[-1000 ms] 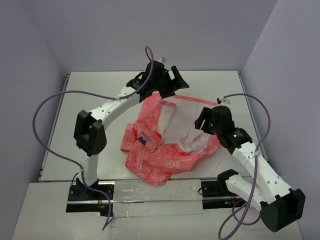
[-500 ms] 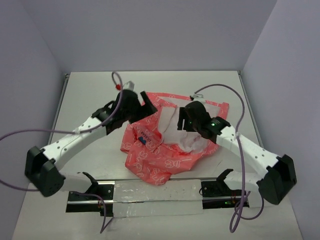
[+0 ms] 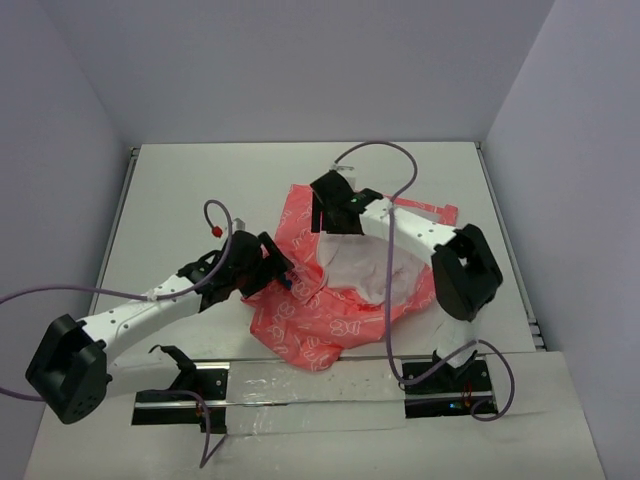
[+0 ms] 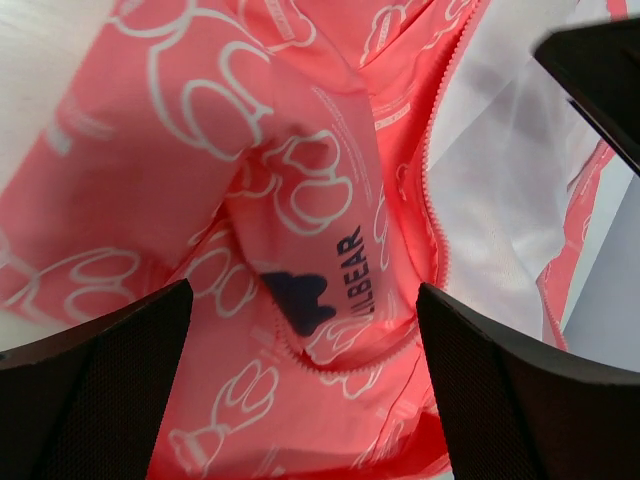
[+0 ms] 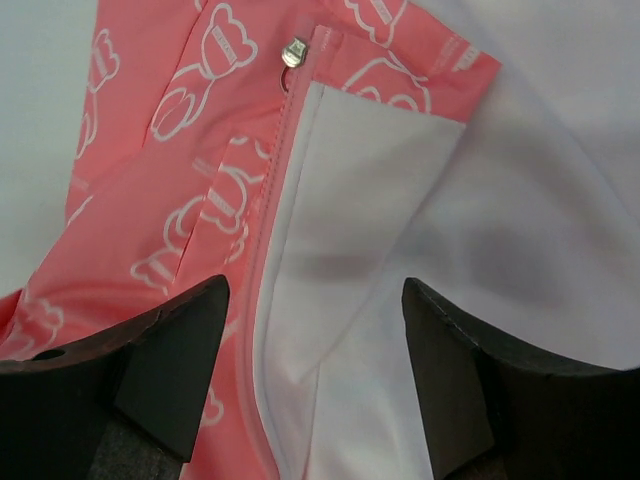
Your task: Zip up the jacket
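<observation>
At the jacket's point(image 3: 320, 322) left edge the left gripper point(image 3: 278, 268) hovers, jaws apart, over the dark blue mark point(image 4: 298, 302); the jacket lies crumpled on the table point(image 3: 180, 190), white lining point(image 3: 365, 278) bared, zip evidently not yet joined; over its far edge the right gripper point(image 3: 330, 222) hangs, jaws apart, near the zipper slider point(image 5: 295, 50).

Bright, even light; soft shadows.

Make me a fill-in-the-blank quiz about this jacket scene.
The lining of the jacket is ____.
The dark blue mark shows in the ____ wrist view.
The metal zipper pull shows in the ____ wrist view.
The left gripper and right gripper are both ____.
Missing: white; left; right; open.
</observation>
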{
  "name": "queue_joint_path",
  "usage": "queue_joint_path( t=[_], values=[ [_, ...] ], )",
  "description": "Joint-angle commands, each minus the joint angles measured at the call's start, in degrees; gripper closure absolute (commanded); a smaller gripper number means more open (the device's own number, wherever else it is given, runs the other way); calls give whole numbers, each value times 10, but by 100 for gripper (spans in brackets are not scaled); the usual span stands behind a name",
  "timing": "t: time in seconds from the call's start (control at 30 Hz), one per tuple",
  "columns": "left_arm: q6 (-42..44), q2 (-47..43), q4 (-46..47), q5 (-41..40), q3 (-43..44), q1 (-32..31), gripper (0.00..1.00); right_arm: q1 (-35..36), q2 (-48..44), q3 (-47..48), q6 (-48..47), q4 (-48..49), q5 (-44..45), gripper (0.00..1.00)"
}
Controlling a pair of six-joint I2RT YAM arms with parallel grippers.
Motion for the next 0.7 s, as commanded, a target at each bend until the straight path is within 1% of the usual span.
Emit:
queue_joint_path(
  t=[0.0, 0.03, 0.13, 0.17, 0.2, 0.23, 0.3, 0.33, 0.37, 0.4, 0.47, 0.53, 0.57, 0.67],
  values=[
    [-31, 47, 96, 19, -21, 0, 4, 1, 63, 48, 35, -9, -3, 23],
    [-34, 53, 112, 19, -29, 0, 6, 0, 71, 52, 40, -1, -15, 23],
    [-41, 73, 157, 31, -55, -1, 19, -1, 99, 60, 58, 8, -21, 24],
    [-46, 78, 161, 34, -62, -1, 36, -1, 104, 67, 64, 1, -14, 25],
    [-47, 83, 161, 36, -63, -1, 38, -1, 107, 67, 68, 1, -7, 26],
    [-53, 87, 160, 37, -64, -2, 66, -1, 109, 68, 70, 0, -1, 29],
    [-60, 81, 152, 28, -70, -5, 100, -1, 109, 63, 77, -3, 21, 41],
    [-60, 81, 152, 28, -73, -5, 100, -1, 107, 60, 77, -5, 28, 41],
    [-59, 66, 145, 21, -75, -5, 100, -1, 98, 53, 81, -5, 39, 52],
    [-58, 58, 137, 14, -75, -5, 100, -1, 86, 45, 82, -3, 47, 59],
    [-55, 46, 111, -5, -72, -5, 100, -1, 53, 24, 83, 2, 56, 70],
    [-52, 35, 91, -21, -69, -5, 100, -1, 31, 12, 82, 6, 67, 78],
    [-50, 29, 79, -32, -66, -5, 100, -1, 20, 7, 81, 6, 73, 80],
    [-32, 11, 42, -62, -58, 1, 100, -2, -10, -10, 78, 7, 87, 80]
  ],
)
